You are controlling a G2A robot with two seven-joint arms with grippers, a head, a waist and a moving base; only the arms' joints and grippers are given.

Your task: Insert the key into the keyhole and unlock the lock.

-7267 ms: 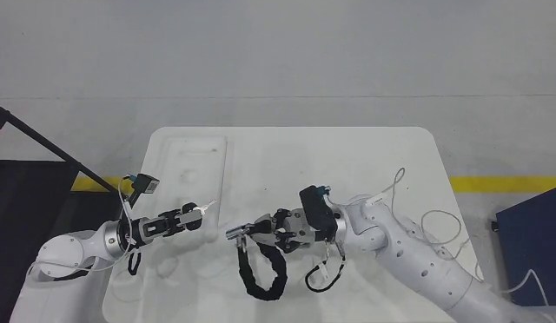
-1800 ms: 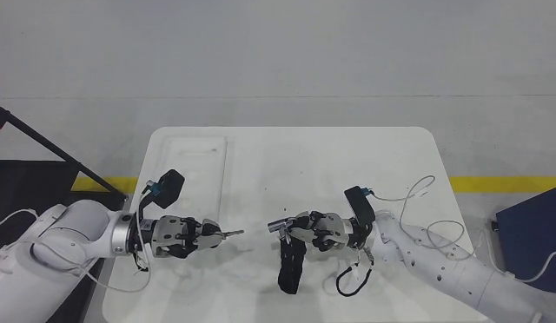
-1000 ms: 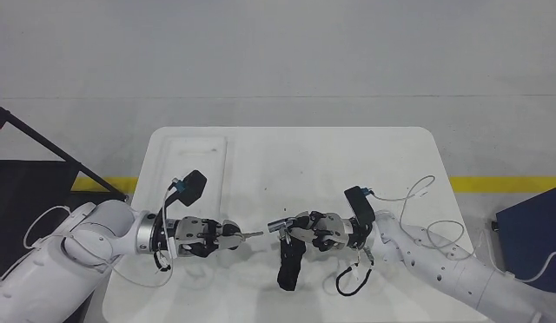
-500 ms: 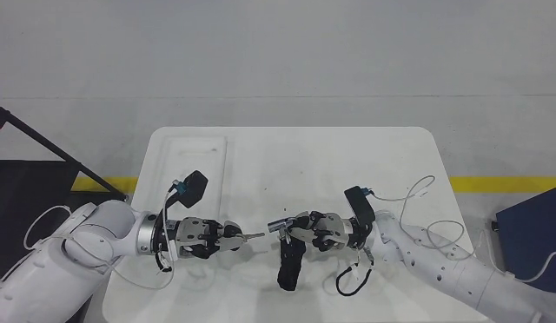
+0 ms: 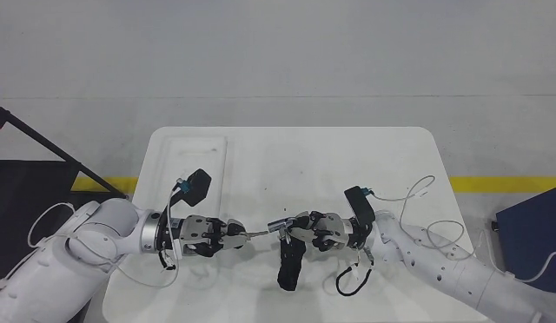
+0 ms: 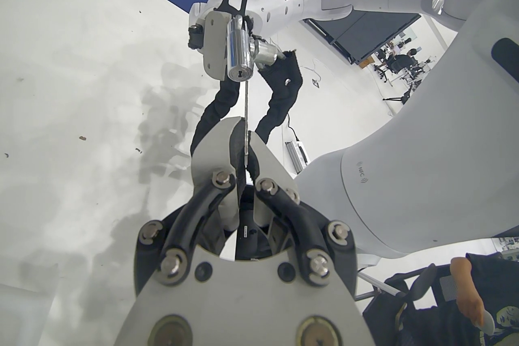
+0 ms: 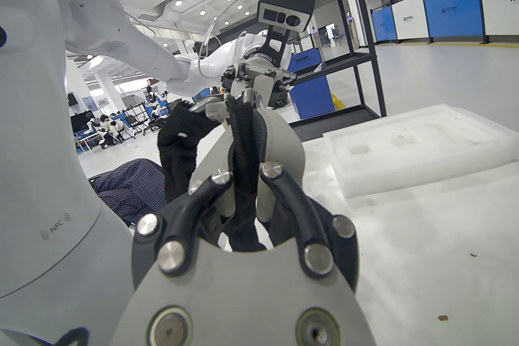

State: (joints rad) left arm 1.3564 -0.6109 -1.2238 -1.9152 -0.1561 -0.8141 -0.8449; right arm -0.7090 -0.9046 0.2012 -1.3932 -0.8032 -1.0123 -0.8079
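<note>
With the lock being held well inside the table's edges by the clamped right gripper, the left gripper is pinching the key, its blade pointing lengthwise at the lock's keyhole.

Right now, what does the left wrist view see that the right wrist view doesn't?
Left wrist view: the key pinched in the left hand, its tip touching the lock's end by the keyhole. Right wrist view: a foam tray and a black rack. Both: the two hands, the right hand clamped on the lock's black cable, and the table.
</note>
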